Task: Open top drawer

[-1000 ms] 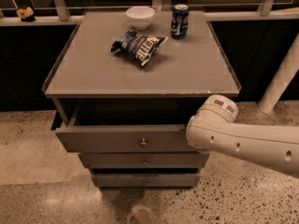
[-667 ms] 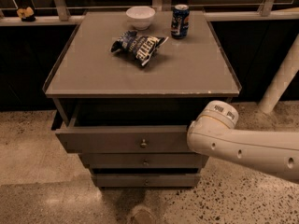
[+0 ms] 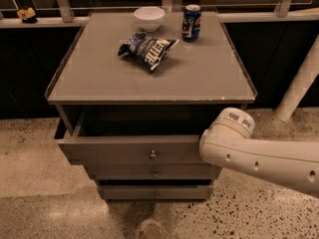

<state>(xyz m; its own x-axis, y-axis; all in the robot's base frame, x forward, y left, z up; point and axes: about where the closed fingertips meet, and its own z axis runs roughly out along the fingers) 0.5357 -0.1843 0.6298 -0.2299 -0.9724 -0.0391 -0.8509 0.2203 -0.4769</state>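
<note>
Camera view: top drawer (image 3: 114, 153) sits pulled out under the table's (image 3: 99, 78) front edge, slightly further than before. The arm (image 3: 249, 153) at the front right corner shifted slightly. The end effector is hidden, so I cannot tell its grip. Opening looks done.

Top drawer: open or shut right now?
Open: the top drawer front stands forward of the cabinet, dark interior exposed. Gripper hidden behind the arm beside the drawer.

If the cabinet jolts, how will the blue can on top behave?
Tall and narrow, the can probably tips easily. Round-sided, it would likely roll afterwards. The gripper is out of view; only the arm shows beside the top drawer.
</note>
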